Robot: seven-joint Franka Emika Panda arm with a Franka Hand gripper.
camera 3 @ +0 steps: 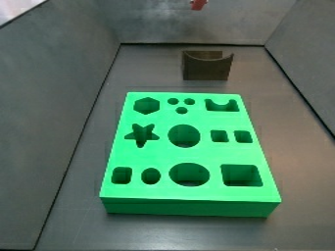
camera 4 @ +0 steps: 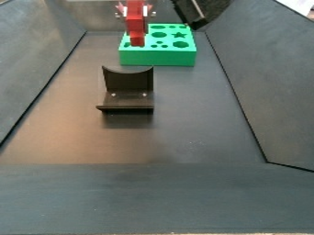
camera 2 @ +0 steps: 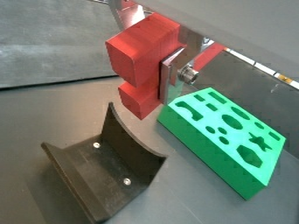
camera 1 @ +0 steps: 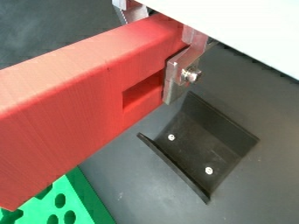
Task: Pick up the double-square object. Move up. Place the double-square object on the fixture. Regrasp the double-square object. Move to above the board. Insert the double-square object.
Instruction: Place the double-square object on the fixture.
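Gripper (camera 2: 176, 66) clamps one double-square object (camera 2: 140, 61); one fixture (camera 2: 105, 171), one board (camera 2: 228, 131).

- The double-square object (camera 2: 140, 61) is a red plastic block, held clear of the floor between the fingers of the gripper (camera 2: 163, 72). In a side view it hangs upright (camera 4: 132, 20), above the fixture and in front of the board.
- The fixture (camera 4: 125, 90) is a dark block with a curved notch, standing on the dark floor, empty.
- The board (camera 3: 186, 152) is a bright green slab with star, hexagon, circle and square holes, lying flat on the floor near the fixture (camera 3: 206, 63), apart from it.
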